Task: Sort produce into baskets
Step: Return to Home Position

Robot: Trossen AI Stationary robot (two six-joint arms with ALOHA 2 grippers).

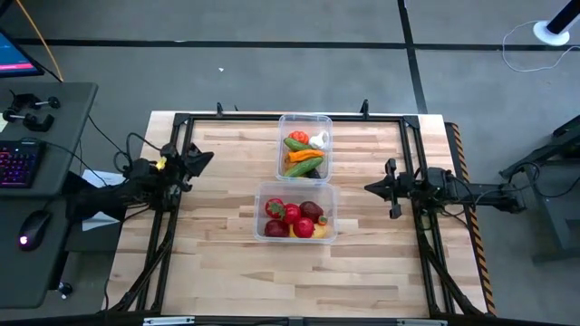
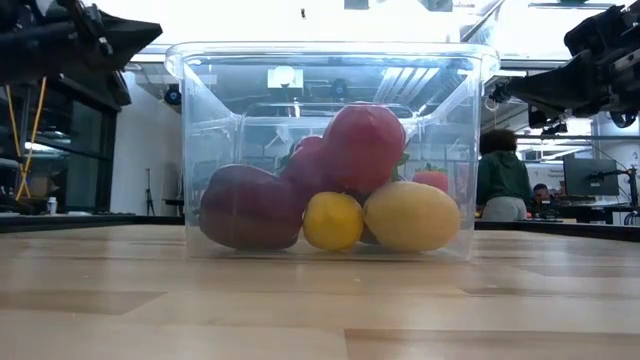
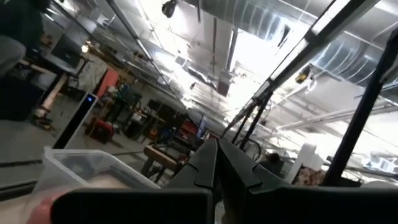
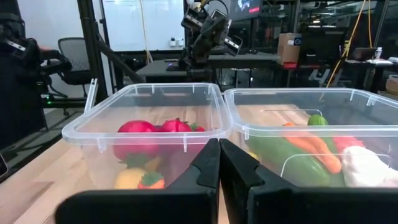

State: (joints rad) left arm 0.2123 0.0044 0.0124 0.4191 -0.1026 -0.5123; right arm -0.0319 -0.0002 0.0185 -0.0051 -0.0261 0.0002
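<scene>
Flanking far tub (image 1: 305, 117) of vegetables (image 1: 304, 156) and near tub (image 1: 257, 214) of fruit (image 1: 292, 215), left gripper (image 1: 205, 157), right gripper (image 1: 372, 187), both jaws pressed together, holding nothing.

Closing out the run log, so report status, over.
Left tool shut, empty, left of tubs. Right tool shut, empty, on their right. Produce all inside tubs. Nothing in the way.

Two tubs stand end to end at the middle of the table (image 1: 217, 263) — the far tub (image 1: 304, 117) at 12 o'clock of the near tub (image 1: 259, 217). The far tub holds vegetables (image 1: 304, 158), the near tub fruit (image 1: 292, 215). The left gripper (image 1: 207, 156) is at 9 o'clock of them, the right gripper (image 1: 369, 188) at 3 o'clock — both well apart from the tubs
</scene>
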